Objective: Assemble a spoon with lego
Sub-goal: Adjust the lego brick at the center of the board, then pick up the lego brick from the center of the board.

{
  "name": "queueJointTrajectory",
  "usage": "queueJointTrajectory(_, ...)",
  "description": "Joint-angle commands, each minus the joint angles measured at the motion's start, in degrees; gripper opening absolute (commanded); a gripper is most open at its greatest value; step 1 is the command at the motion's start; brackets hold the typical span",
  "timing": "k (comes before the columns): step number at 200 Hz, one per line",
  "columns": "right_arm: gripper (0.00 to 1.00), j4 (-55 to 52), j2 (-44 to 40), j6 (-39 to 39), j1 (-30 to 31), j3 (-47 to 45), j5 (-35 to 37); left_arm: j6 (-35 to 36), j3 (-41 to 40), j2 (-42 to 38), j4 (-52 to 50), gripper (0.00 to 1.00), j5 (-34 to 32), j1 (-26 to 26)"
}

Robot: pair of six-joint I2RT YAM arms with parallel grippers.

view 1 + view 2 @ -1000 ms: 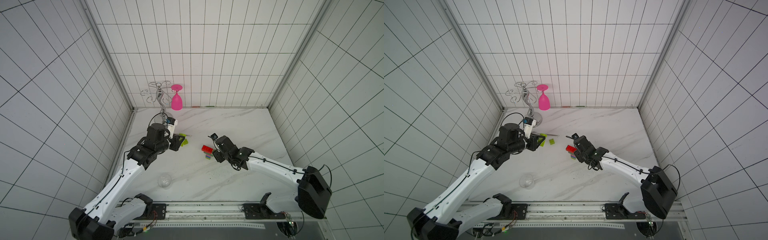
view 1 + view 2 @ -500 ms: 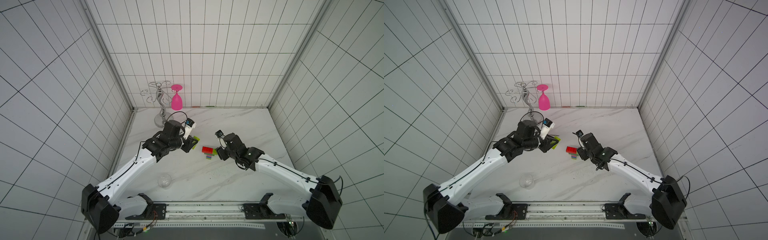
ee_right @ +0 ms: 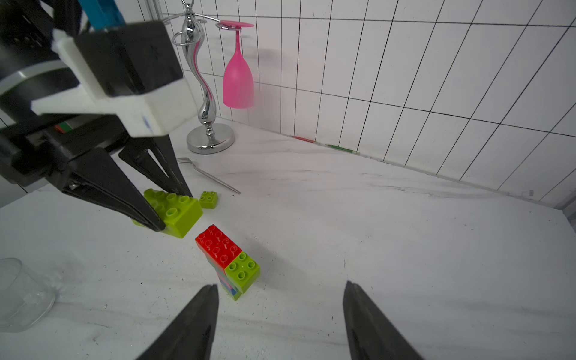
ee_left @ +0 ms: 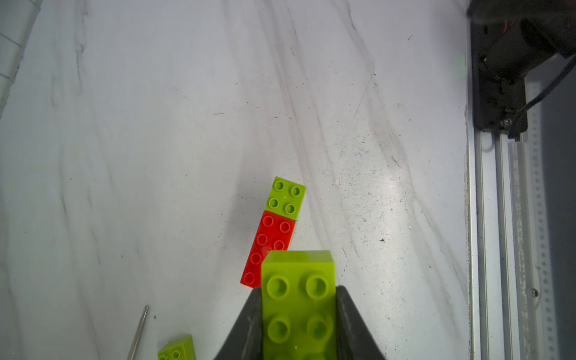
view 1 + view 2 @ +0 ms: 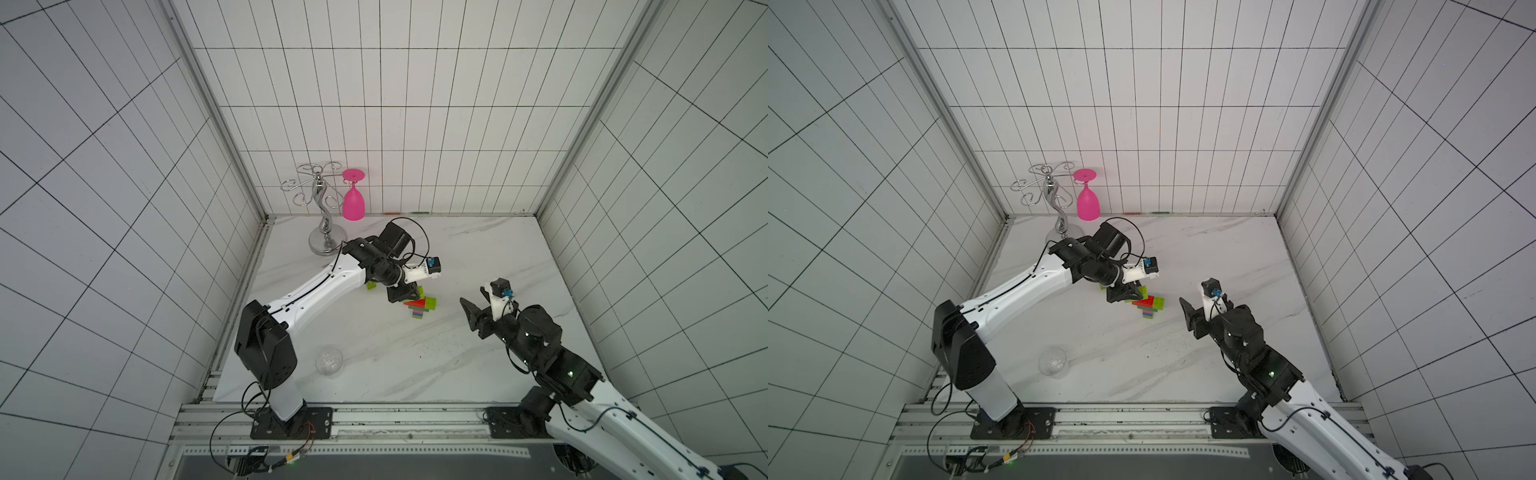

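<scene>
Spoon [image 3: 218,246], part-built, lay flat on the counter [image 3: 374,218] between the arms. Left fingers [image 4: 246,330] clenched a lime brick [image 4: 297,311], studs up, just beside the red end, apparently to press it on. Right fingers [image 3: 193,327] stood released nearby, leaving that approach clear.

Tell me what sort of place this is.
Probably a robot lab test cell, not a home: white tiled walls box in a marble-look tabletop, two robot arms stand on a metal rail, and props are staged, like the lego bricks.
</scene>
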Motion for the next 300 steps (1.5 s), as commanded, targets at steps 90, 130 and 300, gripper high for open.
queueJointTrajectory(90, 0.67, 5.3, -8.5, 2.6, -0.4, -5.4, -2.4, 13.2, 15.6, 16.2, -7.7, 0.16, -10.4, -4.8)
queueJointTrajectory(130, 0.67, 5.4, -8.2, 2.6, -0.4, -5.3, -3.3, 14.0, 14.5, 16.1, -7.3, 0.17, -8.8, -4.2)
queueJointTrajectory(300, 0.67, 5.5, -6.8, 2.1, -0.4, -5.2, -3.4, 14.7, 8.1, 15.8, 1.0, 0.17, -4.5, -2.3)
